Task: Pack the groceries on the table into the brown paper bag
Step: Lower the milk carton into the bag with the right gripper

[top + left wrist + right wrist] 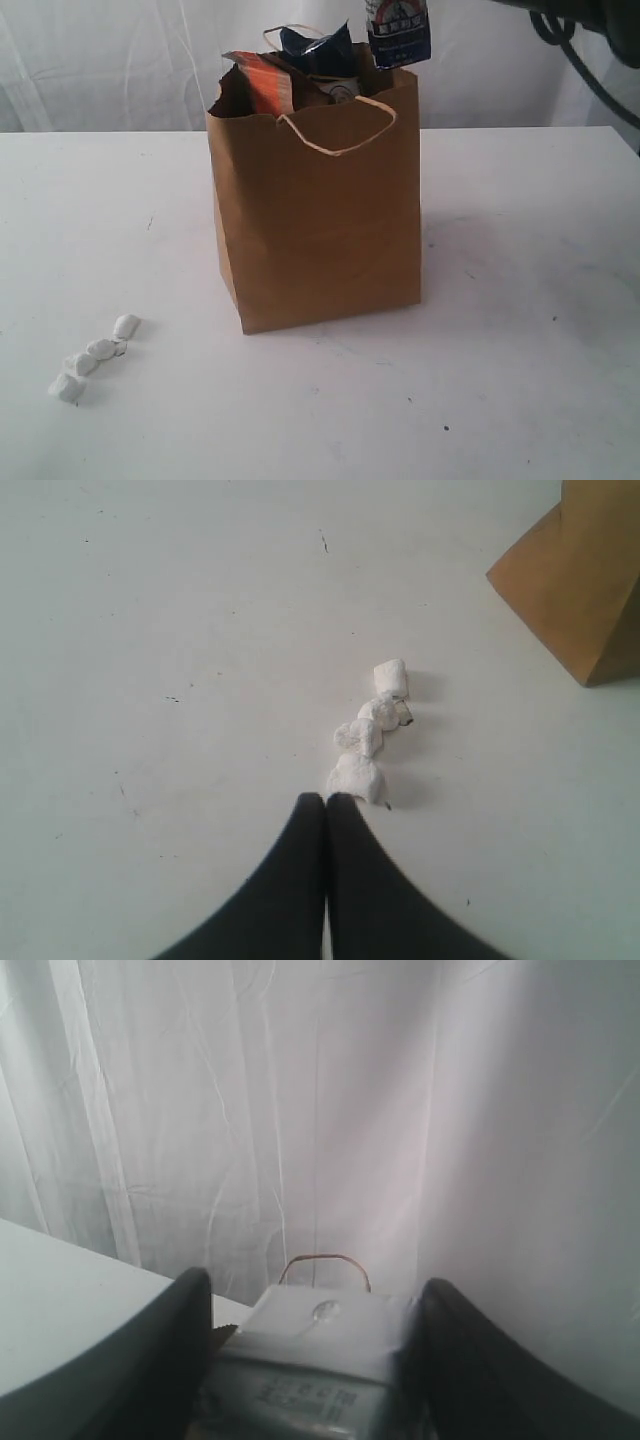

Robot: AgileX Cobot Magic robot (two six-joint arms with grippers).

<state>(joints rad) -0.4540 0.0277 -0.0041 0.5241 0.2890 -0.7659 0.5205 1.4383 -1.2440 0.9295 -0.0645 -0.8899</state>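
Observation:
The brown paper bag [320,230] stands mid-table, and its corner [580,580] shows in the left wrist view. An orange-labelled pouch [265,85] and a dark blue packet [320,50] stick out of its top. The small white-blue carton [398,30] hangs over the bag's far right rim. My right gripper [315,1360] is shut on this carton [320,1345], with the bag's handle [325,1258] just beyond. White wrapped sweets [95,355] lie in a row at the front left of the table [530,330]. My left gripper [326,798] is shut and empty, its tips well above the table.
A white curtain [300,1110] hangs behind the table. A dark cable [585,60] of the right arm loops at the top right of the exterior view. Small dark specks dot the tabletop [150,630].

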